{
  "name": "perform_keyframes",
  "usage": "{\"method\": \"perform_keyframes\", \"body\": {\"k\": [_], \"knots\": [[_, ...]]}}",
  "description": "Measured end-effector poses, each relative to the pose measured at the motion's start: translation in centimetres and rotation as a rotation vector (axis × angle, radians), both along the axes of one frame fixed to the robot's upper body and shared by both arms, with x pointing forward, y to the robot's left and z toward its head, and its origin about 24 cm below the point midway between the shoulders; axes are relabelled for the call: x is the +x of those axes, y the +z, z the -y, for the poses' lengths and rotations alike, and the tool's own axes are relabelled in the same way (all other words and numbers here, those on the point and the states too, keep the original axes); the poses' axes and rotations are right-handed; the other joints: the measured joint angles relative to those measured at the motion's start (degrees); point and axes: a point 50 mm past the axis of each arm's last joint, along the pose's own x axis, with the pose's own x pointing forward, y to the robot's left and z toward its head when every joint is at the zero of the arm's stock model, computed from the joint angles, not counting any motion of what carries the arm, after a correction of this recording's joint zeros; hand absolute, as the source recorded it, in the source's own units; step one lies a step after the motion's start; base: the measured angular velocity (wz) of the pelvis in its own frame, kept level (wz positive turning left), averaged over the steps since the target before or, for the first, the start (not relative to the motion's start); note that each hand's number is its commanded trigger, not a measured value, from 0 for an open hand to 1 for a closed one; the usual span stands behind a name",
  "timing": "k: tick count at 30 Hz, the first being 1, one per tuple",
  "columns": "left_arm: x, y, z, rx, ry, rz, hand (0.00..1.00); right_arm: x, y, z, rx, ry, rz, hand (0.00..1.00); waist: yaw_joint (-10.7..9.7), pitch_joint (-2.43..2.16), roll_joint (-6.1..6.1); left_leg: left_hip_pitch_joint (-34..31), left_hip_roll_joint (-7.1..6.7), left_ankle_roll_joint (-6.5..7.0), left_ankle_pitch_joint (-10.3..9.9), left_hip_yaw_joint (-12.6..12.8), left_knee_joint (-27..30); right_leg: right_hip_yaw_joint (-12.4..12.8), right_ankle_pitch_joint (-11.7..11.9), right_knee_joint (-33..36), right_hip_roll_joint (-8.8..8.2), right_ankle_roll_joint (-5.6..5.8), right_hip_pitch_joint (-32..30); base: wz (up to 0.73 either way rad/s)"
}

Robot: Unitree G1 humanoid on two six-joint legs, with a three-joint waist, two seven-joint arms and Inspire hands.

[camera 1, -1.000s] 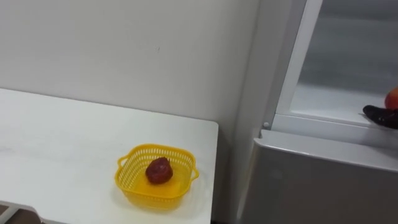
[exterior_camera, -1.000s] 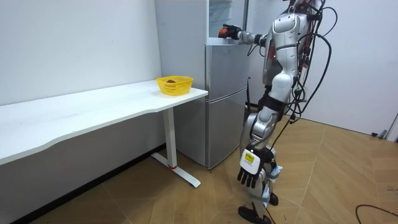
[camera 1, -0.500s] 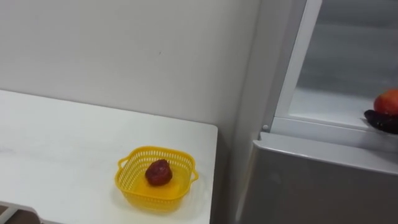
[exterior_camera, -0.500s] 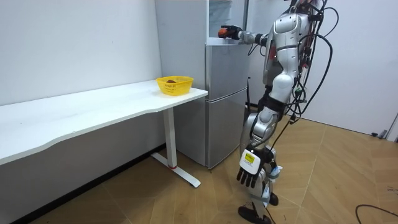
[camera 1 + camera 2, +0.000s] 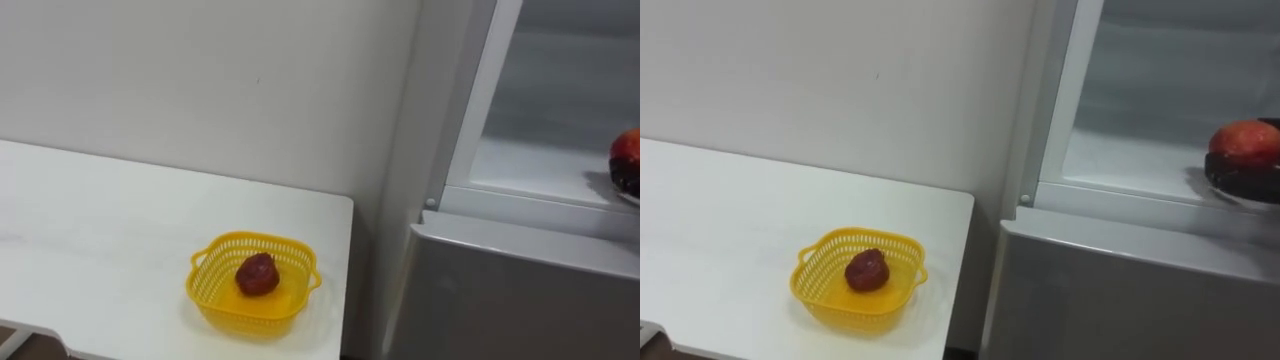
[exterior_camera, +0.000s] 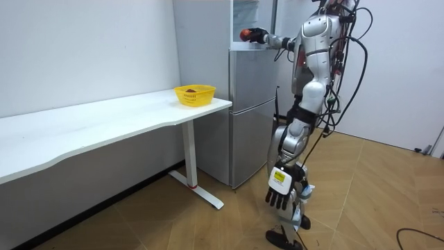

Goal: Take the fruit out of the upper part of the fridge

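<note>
A red-orange fruit (image 5: 1245, 140) is at the front of the open upper fridge compartment (image 5: 1120, 150), just above its white shelf. My right hand (image 5: 1240, 180) lies under it with dark fingers curled round it. In the room view the right hand (image 6: 258, 35) reaches out at shoulder height to the fridge top with the fruit (image 6: 244, 34) in it. I stand facing the fridge. My left hand (image 6: 281, 196) hangs by my leg, fingers relaxed.
A yellow basket (image 5: 805, 290) with a dark red fruit (image 5: 867, 270) sits near the right end of the white table (image 5: 710, 220), beside the fridge. The closed lower fridge door (image 5: 1120, 290) is below the open compartment. A white wall is behind the table.
My right hand has risen a little and shifted to the right of the eye view with the fruit, which now sits higher above the shelf edge. Basket and left hand are unchanged.
</note>
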Motion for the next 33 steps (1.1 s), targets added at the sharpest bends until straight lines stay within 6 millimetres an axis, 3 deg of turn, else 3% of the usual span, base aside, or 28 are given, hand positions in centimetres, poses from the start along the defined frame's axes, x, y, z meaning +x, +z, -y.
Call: {"method": "perform_keyframes", "body": {"k": [9, 14, 17, 22, 28, 33], "knots": [[0.3, 0.1, -0.2, 0.004, -0.003, 0.007, 0.00, 0.1, -0.3, -0.1, 0.003, 0.030, -0.024, 1.00, 0.1, -0.11, -1.22, 0.8, 0.09, 0.00, 0.0, 0.2, -0.2, 0.6, 0.0, -0.9, 0.03, 0.00, 0.7, -0.02], [0.5, 0.1, -0.2, 0.014, -0.011, 0.019, 0.00, 0.1, 0.0, -0.2, -0.004, 0.031, -0.015, 1.00, 0.2, 0.08, -0.94, 0.7, 0.07, 0.00, 0.0, 0.2, -0.2, 0.0, 0.0, -0.8, -0.03, 0.00, 0.6, -0.01], [1.0, 0.1, -0.1, 0.019, -0.028, 0.037, 0.00, 0.3, 0.3, -0.8, -0.025, 0.030, 0.001, 1.00, 1.3, 0.15, -0.39, 0.7, 0.10, -0.01, 0.0, 0.5, -0.3, 0.6, 0.0, -0.7, 0.04, 0.00, 0.3, -0.09], [1.6, 0.0, 0.1, 0.020, -0.037, 0.055, 0.00, 0.6, 1.4, -3.2, -0.081, 0.118, 0.047, 1.00, 1.3, -0.64, 1.06, -0.2, -0.02, -0.03, 0.0, 1.2, -0.1, 0.8, 0.0, 0.2, 0.02, -0.03, -1.1, -0.05], [2.2, -0.1, 0.5, 0.027, -0.040, 0.086, 0.00, -0.5, 0.9, -8.5, -0.143, 0.300, 0.137, 1.00, 1.2, -0.49, 1.26, 0.4, 0.27, -0.08, 0.1, 1.4, -0.1, 1.3, 0.0, 0.1, -0.06, -0.03, -0.7, -0.01], [1.7, -0.3, 0.9, 0.025, -0.033, 0.084, 0.00, -1.9, 1.2, -11.3, -0.161, 0.366, 0.225, 1.00, 1.2, -0.26, 1.60, 0.3, 0.11, -0.03, 0.1, 1.5, -0.1, 2.0, 0.0, 0.1, -0.14, -0.03, -0.9, -0.03]]}}
